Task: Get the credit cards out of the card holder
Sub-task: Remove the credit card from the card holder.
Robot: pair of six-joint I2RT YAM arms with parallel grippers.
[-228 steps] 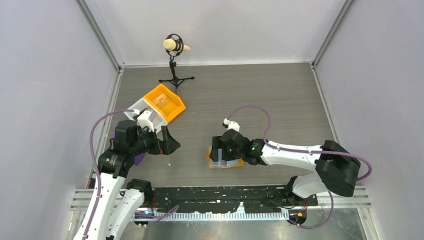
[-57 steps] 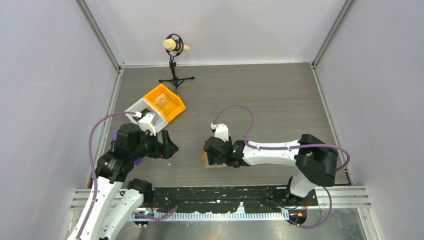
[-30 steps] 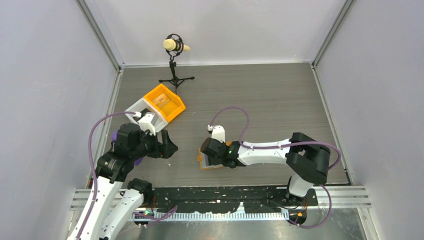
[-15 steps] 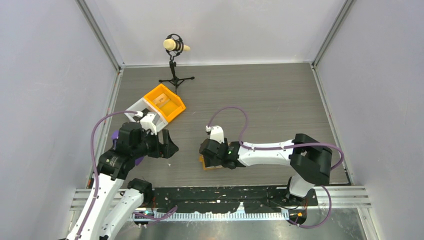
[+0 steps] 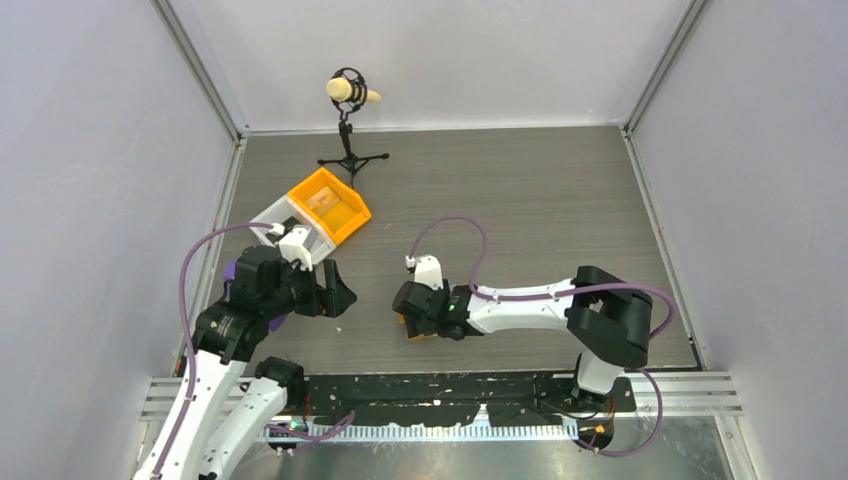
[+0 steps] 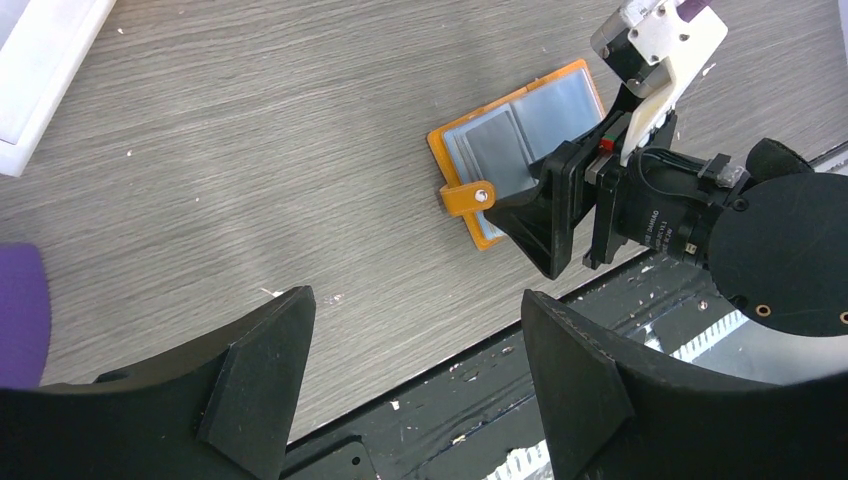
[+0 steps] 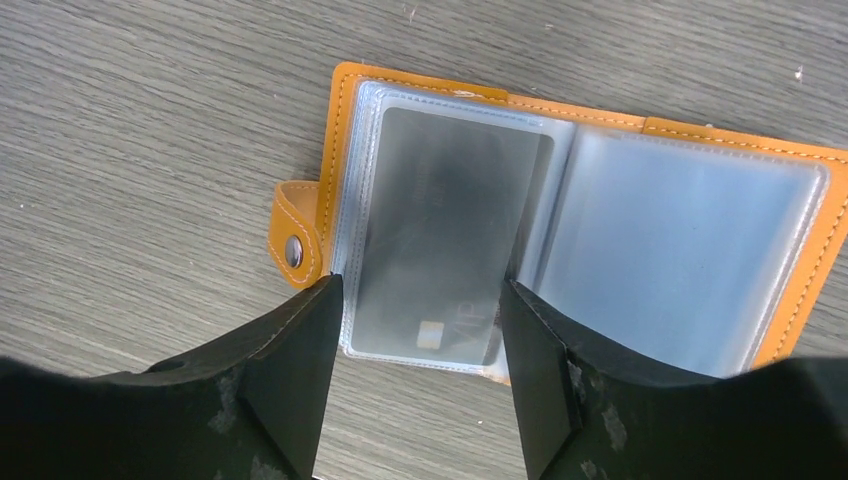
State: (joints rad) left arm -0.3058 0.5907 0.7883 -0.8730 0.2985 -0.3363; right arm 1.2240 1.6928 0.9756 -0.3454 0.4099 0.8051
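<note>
Two parted right fingers (image 7: 285,390) straddle the credit card (image 7: 440,230) in the card holder (image 7: 680,260); left fingers (image 6: 260,380) gape.

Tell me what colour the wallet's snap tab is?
The tab is orange with a silver stud; right wrist view shows it best.

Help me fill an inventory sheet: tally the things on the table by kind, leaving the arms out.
Card holder: 1
Credit card showing in it: 1
Containers: 2, orange bin and white container
Microphone on stand: 1
Purple object, mostly hidden: 1
Total: 6
</note>
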